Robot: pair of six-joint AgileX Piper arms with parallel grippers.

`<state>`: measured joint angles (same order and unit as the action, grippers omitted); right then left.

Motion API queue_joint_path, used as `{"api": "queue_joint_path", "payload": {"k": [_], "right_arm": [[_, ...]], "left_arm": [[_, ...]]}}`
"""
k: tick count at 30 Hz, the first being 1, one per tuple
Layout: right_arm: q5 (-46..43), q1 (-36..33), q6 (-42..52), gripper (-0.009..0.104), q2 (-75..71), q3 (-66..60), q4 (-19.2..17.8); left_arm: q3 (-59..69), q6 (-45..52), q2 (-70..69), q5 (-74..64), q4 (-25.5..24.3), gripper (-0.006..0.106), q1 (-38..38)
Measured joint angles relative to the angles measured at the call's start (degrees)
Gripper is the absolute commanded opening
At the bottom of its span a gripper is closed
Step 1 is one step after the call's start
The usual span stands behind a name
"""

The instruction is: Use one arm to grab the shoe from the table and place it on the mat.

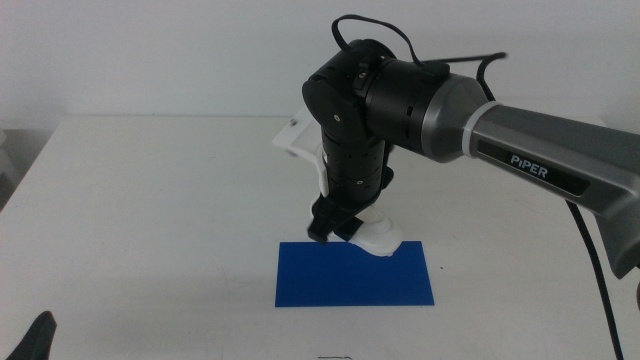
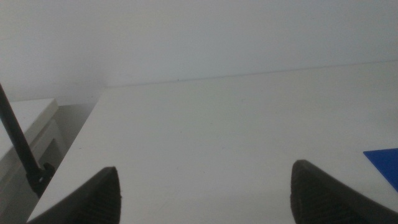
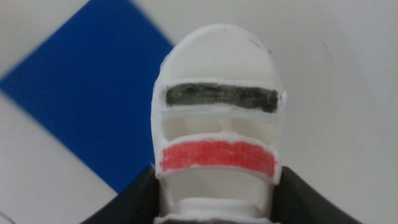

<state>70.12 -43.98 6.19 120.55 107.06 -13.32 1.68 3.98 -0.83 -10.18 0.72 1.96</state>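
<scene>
Right claw (image 1: 335,228): clamped on the shoe (image 1: 372,236), one dark jaw pressed to each side of the white sole, as the right wrist view shows. It hangs from the arm (image 1: 420,110), which reaches in from the right and bends steeply down over the middle of the table (image 1: 150,220).

Shoe (image 3: 217,118): white, with a dark strap nearer the toe and a red strap behind it. It is held at the far edge of the mat (image 1: 355,273), toe tilted down to the right; whether the sole touches the mat cannot be told. In the right wrist view the toe lies past the mat's blue edge (image 3: 87,93), over white table.

Mat: flat blue rectangle, near-centre of the table, its long sides running left to right. Bare blue surface lies open on the near side and to the left of the shoe.

Table: white, with wide open room left of the mat and along the near edge.

Left claw (image 2: 205,193): jaws spread wide, holding nothing, waiting at the near left corner (image 1: 35,340), well apart from the mat.
</scene>
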Motion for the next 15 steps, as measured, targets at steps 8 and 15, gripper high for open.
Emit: {"api": "queue_joint_path", "payload": {"k": [8,15], "right_arm": [[0.24,0.0,17.62,-0.001,0.0,0.0,1.92],[0.3,0.73,25.3,-0.001,0.0,0.0,3.42]], "left_arm": [[0.0,0.0,0.0,0.0,0.0,0.094,0.0],[0.0,0.0,0.0,0.0,0.0,0.094,0.0]]}}
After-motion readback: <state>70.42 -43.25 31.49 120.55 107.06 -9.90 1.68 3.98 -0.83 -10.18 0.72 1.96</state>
